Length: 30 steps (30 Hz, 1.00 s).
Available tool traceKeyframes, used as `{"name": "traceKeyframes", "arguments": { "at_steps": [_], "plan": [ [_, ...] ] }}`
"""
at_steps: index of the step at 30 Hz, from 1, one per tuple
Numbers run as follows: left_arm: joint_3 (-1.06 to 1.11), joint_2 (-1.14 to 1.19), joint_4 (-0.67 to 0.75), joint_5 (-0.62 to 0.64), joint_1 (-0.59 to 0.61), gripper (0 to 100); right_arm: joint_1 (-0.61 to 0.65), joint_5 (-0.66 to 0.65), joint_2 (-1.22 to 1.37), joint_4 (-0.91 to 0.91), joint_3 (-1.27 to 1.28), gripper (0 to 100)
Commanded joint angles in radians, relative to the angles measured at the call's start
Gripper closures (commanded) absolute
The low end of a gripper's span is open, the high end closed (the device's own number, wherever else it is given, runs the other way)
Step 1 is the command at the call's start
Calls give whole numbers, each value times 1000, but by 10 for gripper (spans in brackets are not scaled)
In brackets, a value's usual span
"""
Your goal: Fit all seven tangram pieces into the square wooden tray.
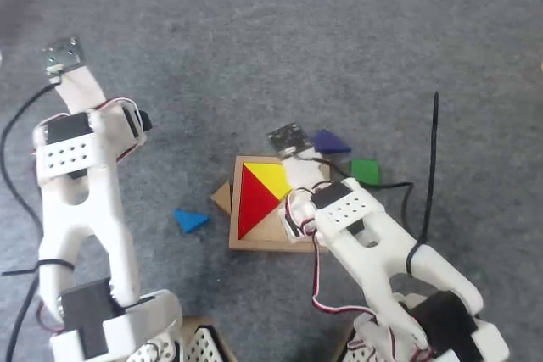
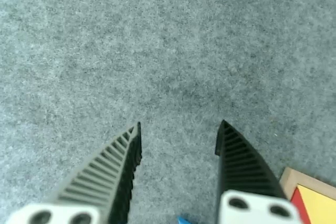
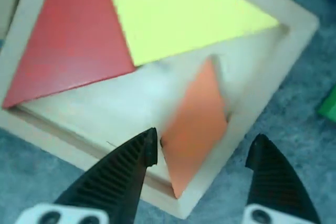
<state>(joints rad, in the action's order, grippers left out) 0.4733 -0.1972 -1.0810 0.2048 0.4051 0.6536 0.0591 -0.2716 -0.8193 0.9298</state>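
The square wooden tray [image 1: 254, 243] holds a red triangle [image 1: 253, 201] and a yellow triangle [image 1: 270, 177]. My right gripper [image 3: 206, 142] hangs open just above the tray [image 3: 294, 40], over an orange parallelogram [image 3: 197, 129] that lies along one wall, its near tip on the rim. One finger [image 3: 142, 153] is close beside it. On the carpet lie a small blue triangle [image 1: 191, 219], a dark blue triangle [image 1: 329, 142], a green square [image 1: 365, 170] and a tan piece [image 1: 222, 197]. My left gripper [image 2: 178, 129] is open over bare carpet, left of the tray corner [image 2: 302, 179].
Grey carpet covers the whole table. A black cable [image 1: 431, 167] runs upright to the right of the tray, near the green square. The right arm's body [image 1: 348, 209] covers the tray's right side in the high view.
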Motion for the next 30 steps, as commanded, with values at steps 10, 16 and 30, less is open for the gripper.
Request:
{"name": "traceKeyframes", "arguments": {
  "at_steps": [10, 16, 30],
  "plan": [
    [-5, -17, 15, -8, 6, 772, 76, -26, -28, 58, -49, 714],
    [-5, -17, 15, -8, 6, 772, 104, -31, -42, 56, -54, 714],
    [-5, -17, 12, -8, 6, 772, 114, -49, -28, 58, -49, 717]
  ]
}}
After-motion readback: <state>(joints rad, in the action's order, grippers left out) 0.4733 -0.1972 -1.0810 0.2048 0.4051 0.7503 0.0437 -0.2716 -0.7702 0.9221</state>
